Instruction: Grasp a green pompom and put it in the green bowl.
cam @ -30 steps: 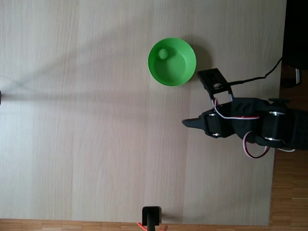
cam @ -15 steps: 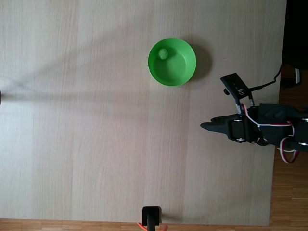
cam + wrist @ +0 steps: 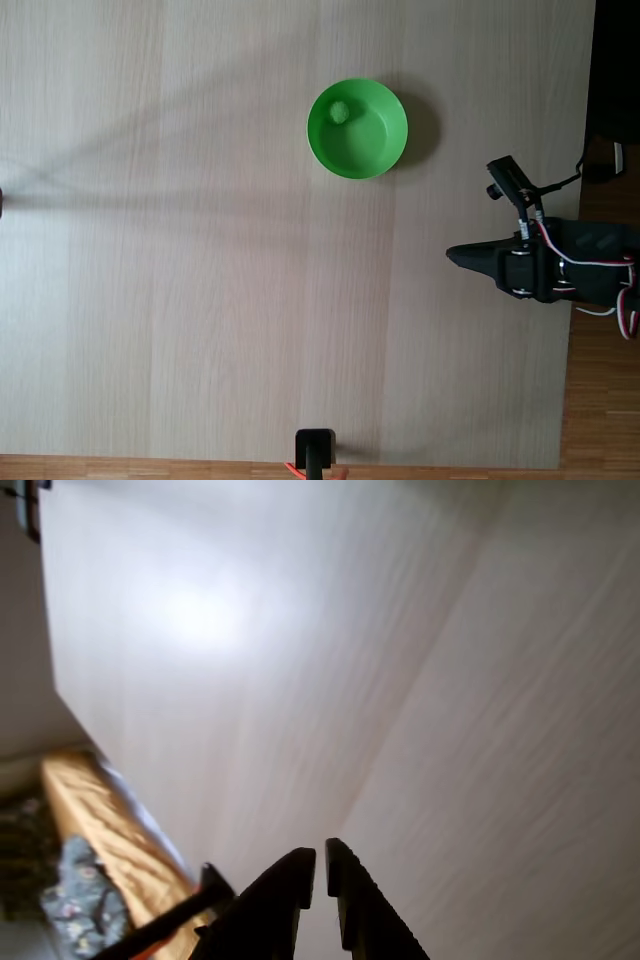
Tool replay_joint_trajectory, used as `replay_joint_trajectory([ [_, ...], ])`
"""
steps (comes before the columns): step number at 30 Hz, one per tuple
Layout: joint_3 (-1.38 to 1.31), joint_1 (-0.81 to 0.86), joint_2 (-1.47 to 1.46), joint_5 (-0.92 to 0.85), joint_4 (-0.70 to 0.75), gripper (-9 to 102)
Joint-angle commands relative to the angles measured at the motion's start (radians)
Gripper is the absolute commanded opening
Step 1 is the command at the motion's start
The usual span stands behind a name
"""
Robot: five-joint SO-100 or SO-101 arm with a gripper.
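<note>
Fixed view, looking down on the pale wood-grain table [image 3: 200, 300]: green bowl [image 3: 372, 150] sits upper centre, a bit right of mid, w/ the green pompom [image 3: 340, 112] inside it, resting in the upper-left part of the bowl floor, next to the wall. Arm [image 3: 570, 270] is at the right table edge, well apart from the bowl and lower-right of it; black body, white + red wires looping over it. Gripper [image 3: 455, 256] points left, tip tapering to a single dark point in this view. Small black cam block [image 3: 508, 178] sticks out above the arm on a thin cable. Black mount [image 3: 316, 452] pokes in at bottom edge, centre. Wood floor strip [image 3: 600, 400] shows right of table. Wrist view: gripper [image 3: 318, 865] comes up from the bottom edge, two dark fingers [image 3: 280, 900] nearly together, only a thin slit between tips, nothing held, so closed & empty. Beyond it bare table surface [image 3: 300, 630] w/ a bright glare patch; orange-brown floor [image 3: 100, 820] at lower left, blurred.
</note>
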Motion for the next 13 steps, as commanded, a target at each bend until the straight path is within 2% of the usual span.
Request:
replay_joint_trajectory([
  [1, 0.028, -0.012, 0.057, 0.075, -0.006, 0],
  [13, 0.179, -0.012, 0.083, 0.127, -0.031, 0],
])
